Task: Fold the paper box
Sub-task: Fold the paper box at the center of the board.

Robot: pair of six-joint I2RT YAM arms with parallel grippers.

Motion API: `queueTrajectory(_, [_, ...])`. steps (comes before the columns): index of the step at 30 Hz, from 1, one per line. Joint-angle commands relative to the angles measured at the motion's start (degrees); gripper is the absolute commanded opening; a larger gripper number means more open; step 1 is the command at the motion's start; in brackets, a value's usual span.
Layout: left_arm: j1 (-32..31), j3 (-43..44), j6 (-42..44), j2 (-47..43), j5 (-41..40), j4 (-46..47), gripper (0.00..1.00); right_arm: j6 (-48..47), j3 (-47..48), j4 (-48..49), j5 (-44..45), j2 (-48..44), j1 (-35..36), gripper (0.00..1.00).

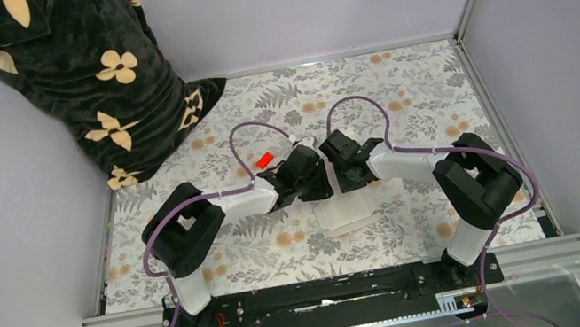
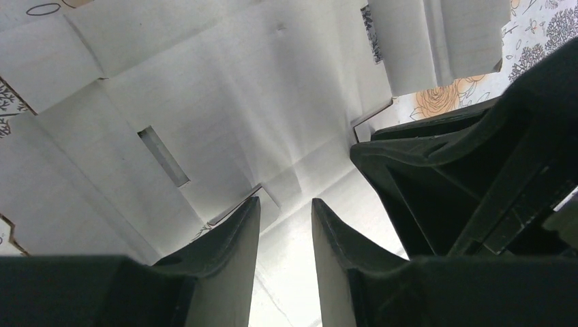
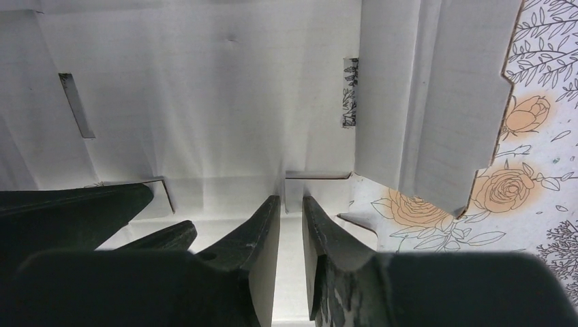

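White paper box (image 1: 349, 214) lies mostly flat at centre of floral mat (image 1: 401, 99). Left gripper (image 2: 285, 201) over it, jaws apart. Right gripper (image 3: 291, 199) alongside, jaws nearly together; pinching a flap? Can't tell.

The left arm (image 1: 191, 235) and the right arm (image 1: 474, 180) reach inward from their bases with elbows bent outward, and their forearms converge until the wrists nearly meet. The left gripper (image 2: 286, 204) points downward, its fingers moderately apart. The right gripper (image 3: 291, 199) points downward just beside it, its fingers parted by only a narrow slit.
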Motion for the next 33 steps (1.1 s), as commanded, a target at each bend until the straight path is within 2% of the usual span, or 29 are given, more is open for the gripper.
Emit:
queueTrajectory(1, [-1.1,-2.4,1.8,6.0,0.9,-10.4,0.41,0.8,-1.9,0.7,-2.4,5.5,0.8,0.27])
queueTrajectory(9, [-1.0,-1.6,2.7,4.7,0.3,-12.6,0.41,0.0,0.1,-0.1,-4.6,6.6,0.8,0.28])
queueTrajectory(24, [-1.0,-5.1,2.9,2.5,1.2,-10.1,0.41,-0.5,4.7,-3.1,-8.3,6.1,0.9,0.30])
queueTrajectory(30, [-0.8,-2.5,4.3,-0.8,-0.3,-14.2,0.42,-1.0,6.8,-7.1,-8.0,-2.9,1.0,0.34])
queueTrajectory(33, [0.1,0.9,4.9,-4.1,-0.4,-17.4,0.44,-2.1,10.3,-9.8,-7.2,-7.3,1.0,0.40])
